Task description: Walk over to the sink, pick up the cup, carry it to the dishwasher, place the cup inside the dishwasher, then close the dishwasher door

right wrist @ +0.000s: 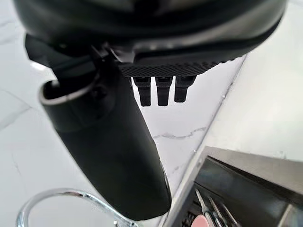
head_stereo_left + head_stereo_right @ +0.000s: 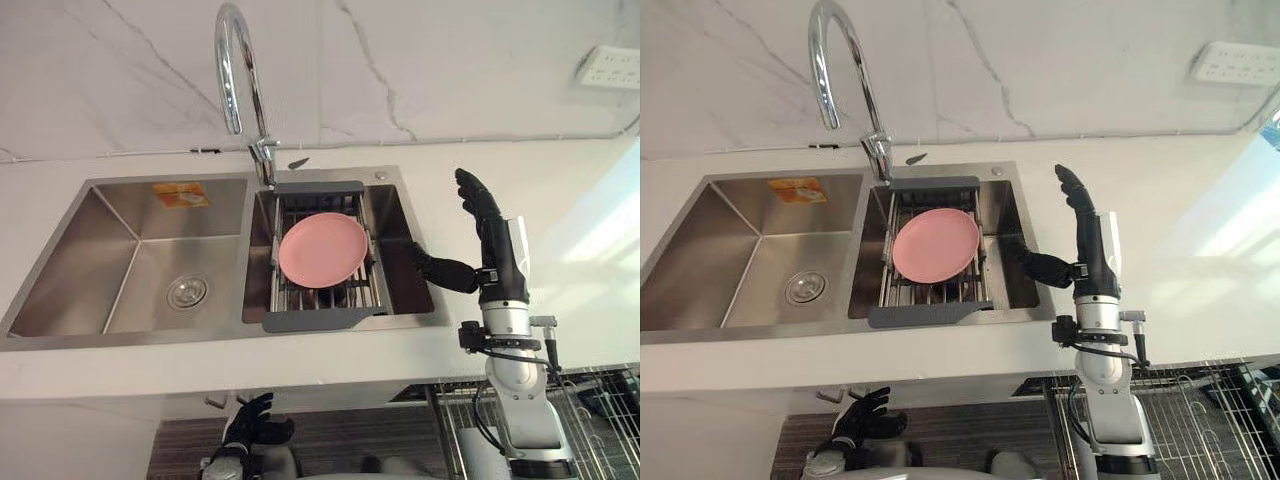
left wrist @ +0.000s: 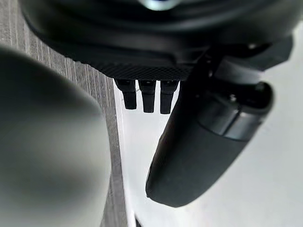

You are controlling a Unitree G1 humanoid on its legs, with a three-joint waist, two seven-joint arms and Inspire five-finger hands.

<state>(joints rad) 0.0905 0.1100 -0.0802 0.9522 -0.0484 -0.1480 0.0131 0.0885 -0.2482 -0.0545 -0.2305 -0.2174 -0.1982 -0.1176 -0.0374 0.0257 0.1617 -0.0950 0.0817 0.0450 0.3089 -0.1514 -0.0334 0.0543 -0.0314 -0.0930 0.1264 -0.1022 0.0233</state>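
Two open hands at the stainless steel double sink (image 2: pixel 120 215)
Left hand (image 2: pixel 252 420) hangs low before the white counter (image 2: pixel 100 370), fingers loosely spread; a round pink plate (image 2: pixel 322 250) lies on the grey rack (image 2: pixel 312 320) in the right basin; right hand (image 2: pixel 492 238), fingers straight, is raised just beside the sink.

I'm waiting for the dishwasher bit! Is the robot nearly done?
Not nearly. Done: it stands at the sink. In hand: nothing; the right hand is raised open by the sink's right edge, and the left hand hangs low, open. A pink plate lies on the rack, untouched. Left: grabbing, carrying, loading, closing.
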